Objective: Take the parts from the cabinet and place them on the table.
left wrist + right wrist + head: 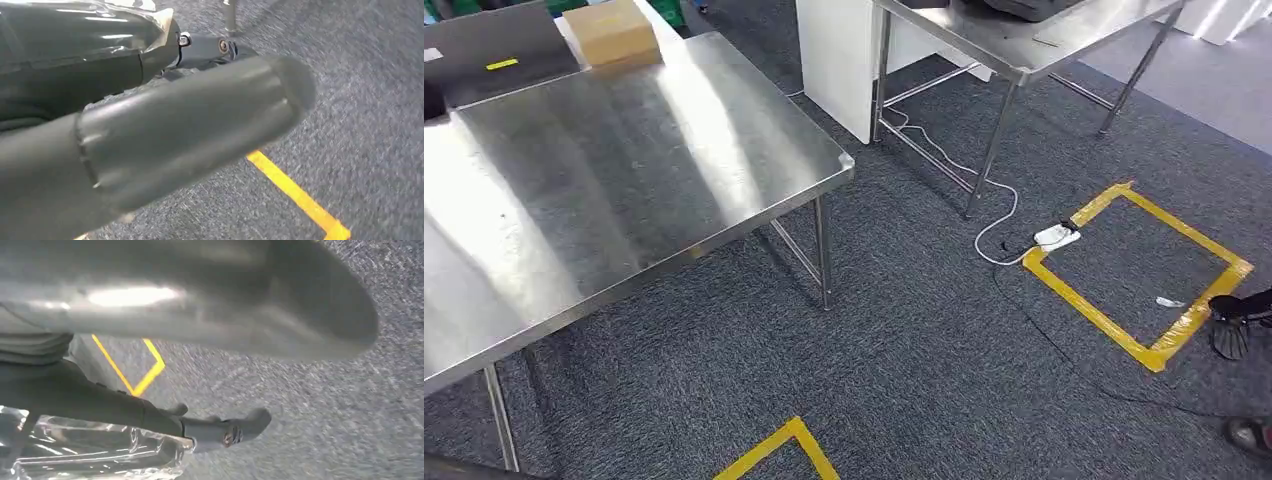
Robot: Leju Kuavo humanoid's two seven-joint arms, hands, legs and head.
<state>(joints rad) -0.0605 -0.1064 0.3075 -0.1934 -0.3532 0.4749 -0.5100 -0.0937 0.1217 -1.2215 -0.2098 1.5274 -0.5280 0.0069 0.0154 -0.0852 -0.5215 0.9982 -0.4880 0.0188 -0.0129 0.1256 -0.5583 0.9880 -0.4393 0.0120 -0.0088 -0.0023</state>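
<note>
The steel table (624, 170) fills the left of the head view, its top bare apart from a cardboard box (610, 32) and a dark grey item at the far edge. My left hand (165, 125) hangs over the carpet, thick thumb (190, 120) apart from the dark fingers (220, 47), with nothing between them. My right hand (200, 340) hangs the same way, and carpet shows between its thumb (225, 305) and fingers (225, 432). Glossy plastic wrap (100, 452) lies beyond the right fingers; I cannot tell what it covers. Similar dark wrap (75, 45) sits beside the left fingers.
A second steel table (1014, 45) and a white panel (839, 60) stand at the back right. Yellow tape squares (1144, 350) (779, 450) mark the carpet. A white power strip (1056, 236) and cable lie nearby. A person's shoe (1249, 435) shows at the right edge.
</note>
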